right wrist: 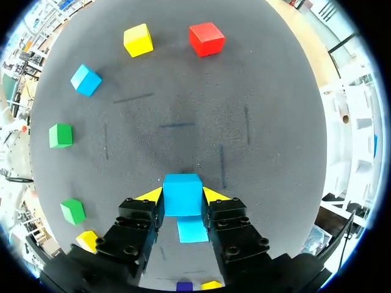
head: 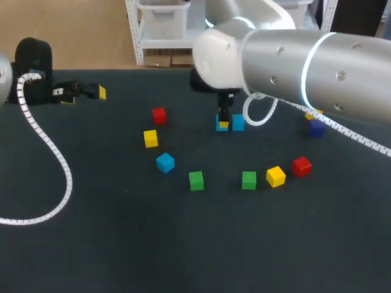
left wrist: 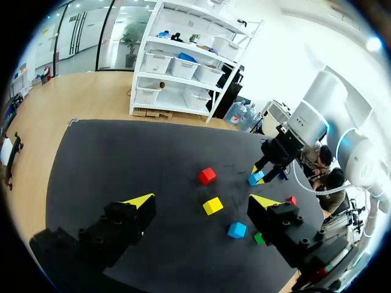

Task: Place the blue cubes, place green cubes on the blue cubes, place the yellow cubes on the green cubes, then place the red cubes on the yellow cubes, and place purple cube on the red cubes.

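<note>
Blue cube (right wrist: 182,194) clamped between right gripper (head: 223,123) fingers, just beside second blue cube (head: 239,122), mid-table. Left gripper (left wrist: 203,201) wide open, empty, far left.

A: Cube count, by colour?
B: Eleven cubes in all; blue, three: first blue cube (right wrist: 86,80); second blue cube (right wrist: 182,194); third blue cube (right wrist: 192,229); green, two: first green cube (head: 195,180); second green cube (head: 248,180).
A: Yellow and the rest?
B: Yellow, three: first yellow cube (head: 150,138); second yellow cube (head: 275,176); third yellow cube (head: 313,114), partly hidden; red, two: first red cube (head: 159,115); second red cube (head: 301,165); purple, one: purple cube (head: 316,128).
</note>
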Tool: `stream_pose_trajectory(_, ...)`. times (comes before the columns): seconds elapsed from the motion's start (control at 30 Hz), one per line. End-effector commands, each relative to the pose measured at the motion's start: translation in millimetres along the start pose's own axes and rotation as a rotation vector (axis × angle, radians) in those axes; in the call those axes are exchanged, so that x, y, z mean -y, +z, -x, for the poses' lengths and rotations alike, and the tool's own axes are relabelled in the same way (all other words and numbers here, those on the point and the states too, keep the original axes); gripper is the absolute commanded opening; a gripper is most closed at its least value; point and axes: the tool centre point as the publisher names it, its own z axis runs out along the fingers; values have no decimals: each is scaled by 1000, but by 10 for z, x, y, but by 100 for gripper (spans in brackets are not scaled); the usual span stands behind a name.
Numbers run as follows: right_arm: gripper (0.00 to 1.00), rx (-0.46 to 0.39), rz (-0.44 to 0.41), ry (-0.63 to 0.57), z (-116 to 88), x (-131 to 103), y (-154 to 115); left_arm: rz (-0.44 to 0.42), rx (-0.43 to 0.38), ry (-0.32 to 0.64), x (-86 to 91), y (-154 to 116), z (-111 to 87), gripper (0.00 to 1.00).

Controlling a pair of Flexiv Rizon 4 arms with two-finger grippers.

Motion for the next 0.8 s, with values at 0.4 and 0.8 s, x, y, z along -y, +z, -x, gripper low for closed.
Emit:
stream_pose_trajectory(0.4,0,4,16,6,-21,100,23,-12,7,3,-26,-5,-16,100)
stream_pose_trajectory(0.8,0,9,25,7,-27,130,52,-12,7,3,-26,-5,-16,100)
